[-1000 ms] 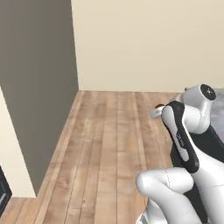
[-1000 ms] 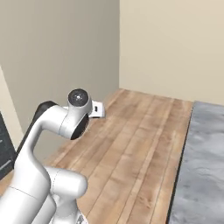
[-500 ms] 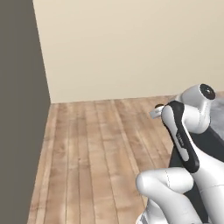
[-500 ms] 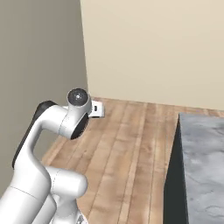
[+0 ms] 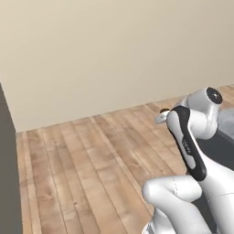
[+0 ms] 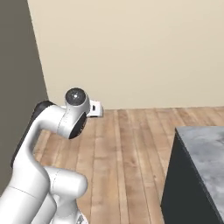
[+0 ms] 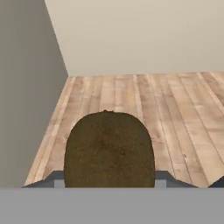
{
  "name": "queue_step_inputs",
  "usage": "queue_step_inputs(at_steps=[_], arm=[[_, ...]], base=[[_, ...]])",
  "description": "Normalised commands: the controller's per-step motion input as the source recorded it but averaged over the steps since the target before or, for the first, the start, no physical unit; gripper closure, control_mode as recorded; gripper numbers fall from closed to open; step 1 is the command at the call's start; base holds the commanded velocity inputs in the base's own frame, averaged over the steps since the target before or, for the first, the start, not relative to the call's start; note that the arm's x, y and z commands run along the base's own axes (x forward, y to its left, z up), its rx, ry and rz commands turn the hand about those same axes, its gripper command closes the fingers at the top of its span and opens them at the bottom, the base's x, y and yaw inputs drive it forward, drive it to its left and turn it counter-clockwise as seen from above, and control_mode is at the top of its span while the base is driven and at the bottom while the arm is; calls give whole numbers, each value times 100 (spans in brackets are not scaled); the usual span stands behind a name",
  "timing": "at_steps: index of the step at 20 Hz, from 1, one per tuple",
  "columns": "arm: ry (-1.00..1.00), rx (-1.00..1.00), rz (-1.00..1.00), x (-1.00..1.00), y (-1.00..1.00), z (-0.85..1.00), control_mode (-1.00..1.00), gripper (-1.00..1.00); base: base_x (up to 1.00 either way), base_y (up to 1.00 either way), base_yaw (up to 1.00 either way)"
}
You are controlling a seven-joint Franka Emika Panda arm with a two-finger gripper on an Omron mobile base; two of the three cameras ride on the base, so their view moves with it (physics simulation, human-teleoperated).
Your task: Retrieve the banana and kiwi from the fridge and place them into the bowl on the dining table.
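Note:
The kiwi [image 7: 109,148], a brown fuzzy ball, sits close in the lower middle of the hand view. My gripper [image 7: 107,180] is shut on it, and grey fingertips [image 7: 55,178] show at both of its sides. In the base views the arm is folded up over the base, with the hand end [image 5: 161,117] pointing out over the wooden floor [image 5: 91,160]; the same hand end [image 6: 94,109] shows white in the right base view. The banana, the fridge and the bowl are out of view.
A grey marbled counter top [image 6: 203,148] with a dark side stands at the lower right; I cannot tell whether it is the dining table. A tall dark grey panel [image 6: 17,78] rises at the left, beside a beige wall [image 6: 131,48]. Open plank floor [image 7: 166,105] lies ahead.
The whole picture has swung in both base views, so the base has turned: the dark panel slid to the left and the counter came further into the right base view. The arm's pose looks the same.

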Motion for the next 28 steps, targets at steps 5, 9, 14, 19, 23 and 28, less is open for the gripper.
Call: queue_step_inputs(at_steps=[5,9,14,19,23,28], arm=[[0,0,0,0,0,0,100,100],[0,0,0,0,0,0,100,100],[0,0,0,0,0,0,100,100],[0,0,0,0,0,0,100,100],[0,0,0,0,0,0,100,100],[0,0,0,0,0,0,100,100]], base=[[100,43,-54],[100,42,-57],[100,47,-61],[99,67,-65],[91,66,-68],[93,73,-69]])
